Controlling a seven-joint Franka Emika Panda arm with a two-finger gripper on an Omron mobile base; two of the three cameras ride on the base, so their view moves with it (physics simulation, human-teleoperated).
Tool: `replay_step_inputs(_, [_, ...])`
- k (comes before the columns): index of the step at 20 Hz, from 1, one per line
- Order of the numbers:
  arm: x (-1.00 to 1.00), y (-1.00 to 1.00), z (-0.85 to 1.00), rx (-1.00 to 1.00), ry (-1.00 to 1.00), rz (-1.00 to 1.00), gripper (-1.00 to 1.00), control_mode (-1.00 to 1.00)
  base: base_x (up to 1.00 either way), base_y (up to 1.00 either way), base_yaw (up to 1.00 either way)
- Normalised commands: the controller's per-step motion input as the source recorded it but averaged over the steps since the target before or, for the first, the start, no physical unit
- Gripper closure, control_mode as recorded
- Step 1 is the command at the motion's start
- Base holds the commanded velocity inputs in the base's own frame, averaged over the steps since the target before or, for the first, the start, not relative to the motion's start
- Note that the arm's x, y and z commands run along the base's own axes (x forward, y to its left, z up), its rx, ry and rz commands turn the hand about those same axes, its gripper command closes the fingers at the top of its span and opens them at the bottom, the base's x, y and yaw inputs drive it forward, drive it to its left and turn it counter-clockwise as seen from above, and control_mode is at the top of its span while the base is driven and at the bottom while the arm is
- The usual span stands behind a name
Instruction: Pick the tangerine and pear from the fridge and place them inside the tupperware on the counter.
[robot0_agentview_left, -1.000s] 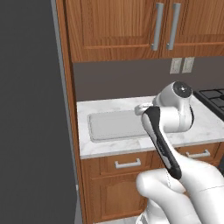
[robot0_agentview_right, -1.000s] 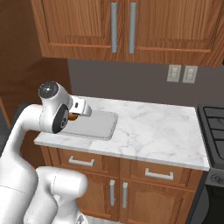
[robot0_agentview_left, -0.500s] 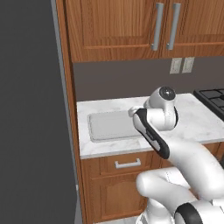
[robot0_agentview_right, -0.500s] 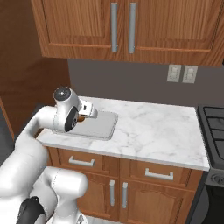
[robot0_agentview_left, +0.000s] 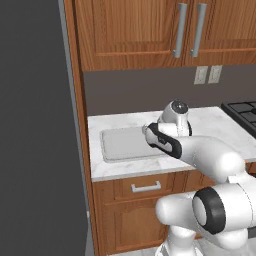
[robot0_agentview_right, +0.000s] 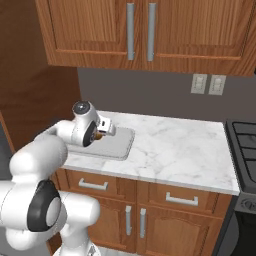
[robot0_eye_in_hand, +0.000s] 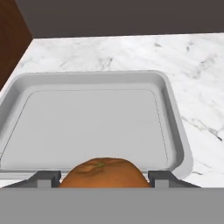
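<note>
Our tool (robot0_eye_in_hand: 104, 179) is closed on the tangerine (robot0_eye_in_hand: 103, 173), its two dark fingertips (robot0_eye_in_hand: 46, 178) pressed against the fruit's left and right sides in the hand view, where the orange skin and a small green stem mark face the camera. From the right base view we see the tool (robot0_agentview_right: 102, 131) with a sliver of the tangerine (robot0_agentview_right: 99, 135) between its jaws, held above the near part of the tupperware (robot0_agentview_right: 119, 146). In the hand view the tupperware (robot0_eye_in_hand: 176, 127) lies directly ahead of the fruit, a shallow grey tray with rounded corners and a raised rim, its floor bare. The tray rests on the white marbled tabletop (robot0_eye_in_hand: 197, 74), close to the left end, where a brown wooden panel (robot0_eye_in_hand: 11, 43) borders the stone. From the left base view we see the tupperware (robot0_agentview_left: 117, 145) on the tabletop (robot0_agentview_left: 210, 122), with the arm reaching across its right side. Wooden cabinets (robot0_agentview_right: 150, 205) with metal handles stand below, upper cabinets (robot0_agentview_left: 145, 30) hang above, and a stove (robot0_agentview_left: 245, 112) sits at the far right.
</note>
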Motion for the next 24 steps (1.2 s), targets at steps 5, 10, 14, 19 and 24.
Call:
replay_step_inputs(5, [0.45, 0.0, -0.31, 0.0, 0.05, 0.0, 1.0, -1.0, 0.0, 0.0, 0.0])
replay_step_inputs(10, [0.36, 0.0, -0.37, 0.0, 0.02, 0.0, 1.0, -1.0, 0.0, 0.0, 0.0])
replay_step_inputs(14, [0.33, 0.0, -0.37, 0.0, 0.0, 0.0, 1.0, -1.0, 0.0, 0.0, 0.0])
replay_step_inputs(19, [0.37, 0.0, -0.31, 0.0, 0.0, 0.0, 1.0, -1.0, 0.0, 0.0, 0.0])
replay_step_inputs(24, [0.42, 0.0, -0.28, 0.0, 0.01, 0.0, -1.0, -1.0, 0.0, 0.0, 0.0])
